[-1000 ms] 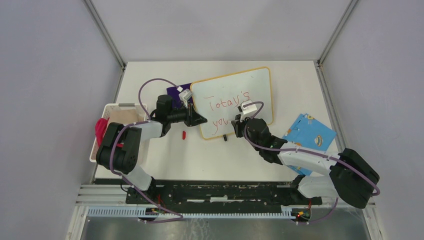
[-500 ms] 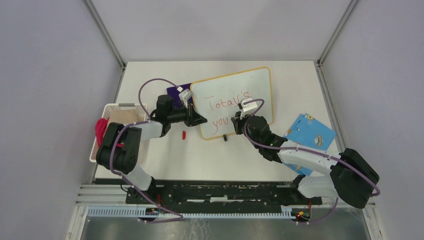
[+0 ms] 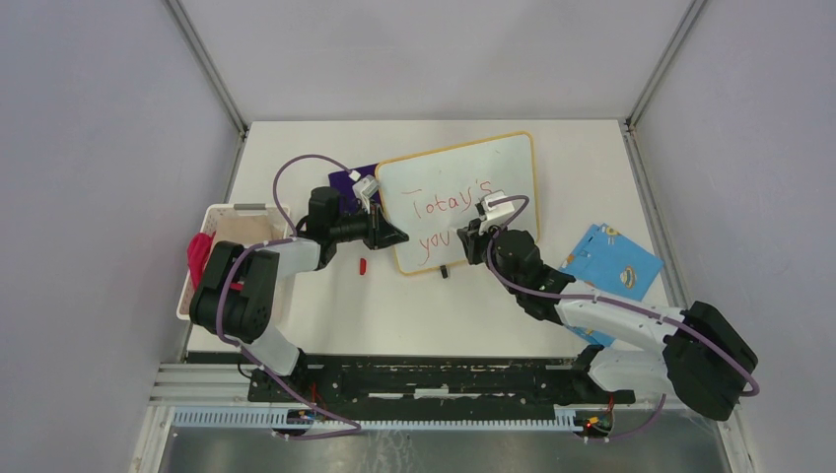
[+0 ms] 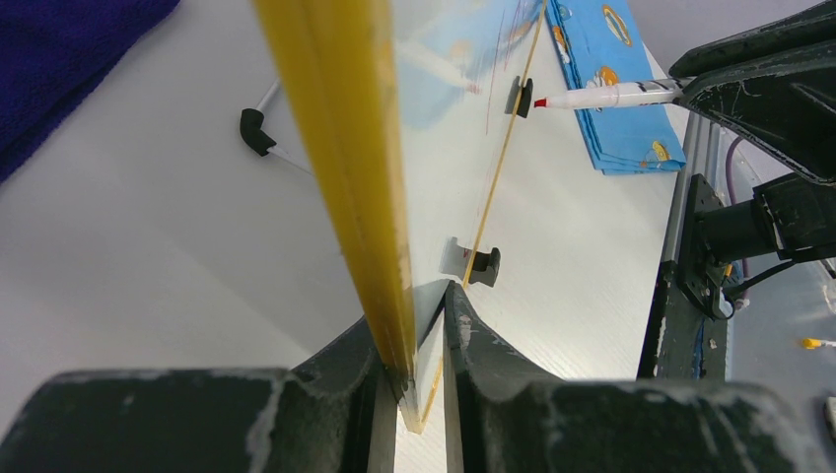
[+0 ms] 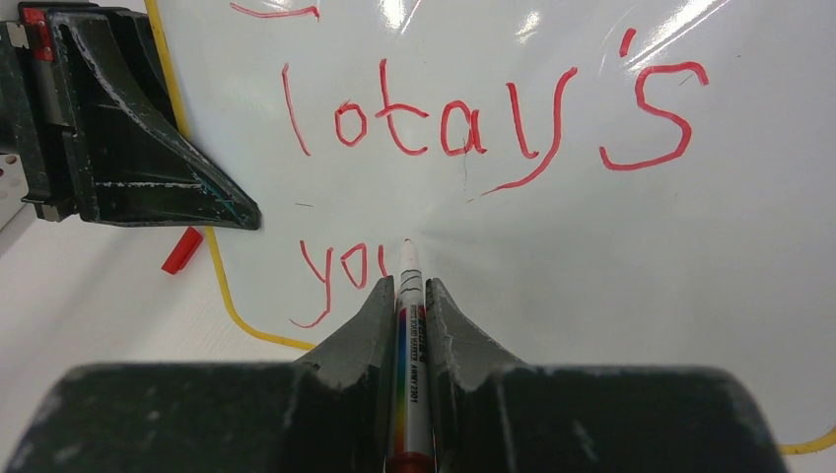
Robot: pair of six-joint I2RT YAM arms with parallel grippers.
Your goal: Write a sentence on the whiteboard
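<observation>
The whiteboard (image 3: 505,168) with its yellow frame (image 4: 335,148) lies tilted at the table's middle. Its red sentence (image 5: 463,123) shows "Totay's" on the first line. Below it is "you" beside the marker tip. My left gripper (image 3: 392,235) is shut on the board's left edge (image 4: 414,325). My right gripper (image 3: 471,241) is shut on a white marker (image 5: 409,374), its tip lifted off the board just right of "you". The gripper also shows in the right wrist view (image 5: 409,291). The marker also shows in the left wrist view (image 4: 611,96).
A red marker cap (image 3: 362,266) lies left of the board's near corner. A blue patterned cloth (image 3: 609,261) lies to the right, and a dark purple cloth (image 3: 347,180) behind the left gripper. A white basket (image 3: 237,209) stands at the left edge. The board's black foot (image 3: 445,272) points toward me.
My right gripper has risen a little with the marker, and the second line has grown by a stroke. The left gripper and the board have not moved.
</observation>
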